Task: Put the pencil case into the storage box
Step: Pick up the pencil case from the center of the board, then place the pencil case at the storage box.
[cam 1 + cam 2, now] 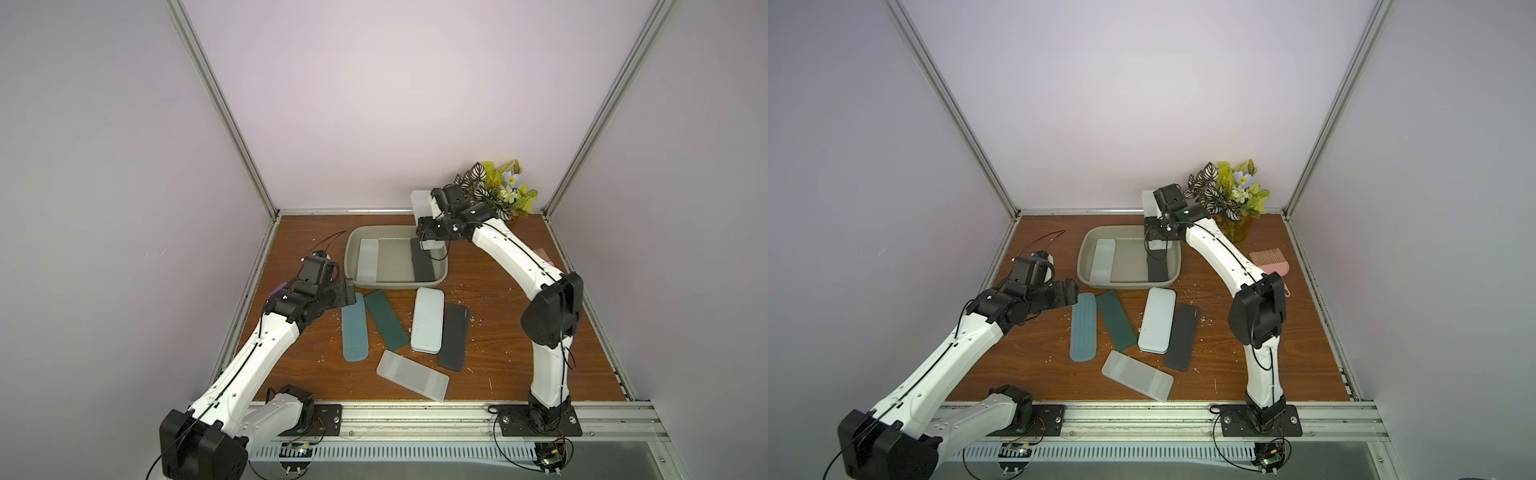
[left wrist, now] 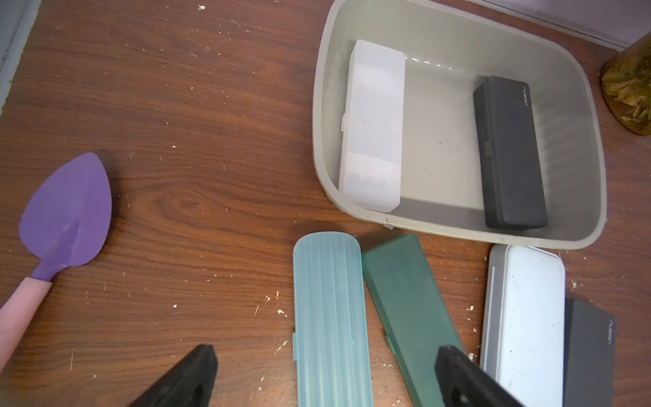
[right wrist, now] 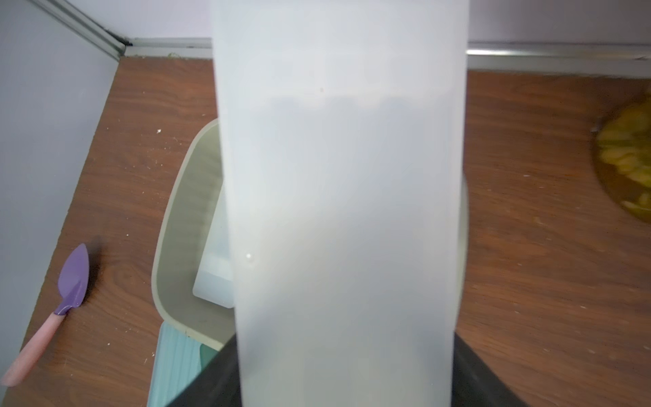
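We see right hand [image 1: 432, 237] clamped on translucent white pencil case [image 1: 420, 205], held in air over far right corner of storage box [image 1: 392, 286], near far edge of surface [image 1: 498, 353]. Left hand [image 1: 352, 292] fingers apart, above far end of light blue case [image 1: 355, 328].

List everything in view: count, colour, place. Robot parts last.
storage box: one, greyish-beige, back middle of the table
cases in the box: two, frosted white case and black case, at opposite sides
cases in front of the box: five, light blue case, dark green case, white case, second black case, second frosted case
held case: one, frosted white, above the box
flowers: one bunch, yellow and blue, back right corner
comb: one, pink, right side
trowel: one, purple, pink handle, left side
table: one, brown wood
left gripper: open, by the light blue case's end
right gripper: shut on the held case
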Controlling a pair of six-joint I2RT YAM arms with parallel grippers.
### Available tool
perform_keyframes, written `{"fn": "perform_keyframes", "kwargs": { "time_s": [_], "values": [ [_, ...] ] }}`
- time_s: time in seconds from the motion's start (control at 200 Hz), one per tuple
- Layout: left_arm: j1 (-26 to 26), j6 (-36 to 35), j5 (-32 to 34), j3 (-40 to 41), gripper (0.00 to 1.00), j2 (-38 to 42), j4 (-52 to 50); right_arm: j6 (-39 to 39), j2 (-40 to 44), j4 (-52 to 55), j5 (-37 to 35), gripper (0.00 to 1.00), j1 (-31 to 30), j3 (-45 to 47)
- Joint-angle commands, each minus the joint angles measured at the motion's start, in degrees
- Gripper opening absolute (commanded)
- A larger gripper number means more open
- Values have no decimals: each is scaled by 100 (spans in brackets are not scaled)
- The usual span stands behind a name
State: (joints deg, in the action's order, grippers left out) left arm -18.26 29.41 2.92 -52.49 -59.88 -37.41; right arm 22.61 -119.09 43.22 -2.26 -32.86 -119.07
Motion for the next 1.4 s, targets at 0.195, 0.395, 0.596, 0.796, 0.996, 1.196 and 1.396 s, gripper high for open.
{"fn": "perform_keyframes", "kwargs": {
  "time_s": [0.195,0.395,0.596,0.796,0.996,1.196,1.396],
  "values": [
    [75,-26,69,107,98,209,-13,389,-1214,573,207,61,-482,-1591],
    [143,-59,34,110,98,168,-12,505,-1645,567,224,60,-567,-1637],
    [165,-58,35,177,98,153,-3,628,-1936,515,185,59,-607,-1633],
    [183,-60,17,185,98,152,-4,779,-2173,384,166,59,-607,-1633],
    [200,-62,9,188,98,134,-3,911,-2424,360,192,60,-608,-1732],
    [201,-58,7,208,98,152,-3,982,-2429,465,3,70,-612,-1661],
    [209,-60,7,227,98,143,-3,790,-2273,581,-99,92,-646,-1655]
  ]
}}
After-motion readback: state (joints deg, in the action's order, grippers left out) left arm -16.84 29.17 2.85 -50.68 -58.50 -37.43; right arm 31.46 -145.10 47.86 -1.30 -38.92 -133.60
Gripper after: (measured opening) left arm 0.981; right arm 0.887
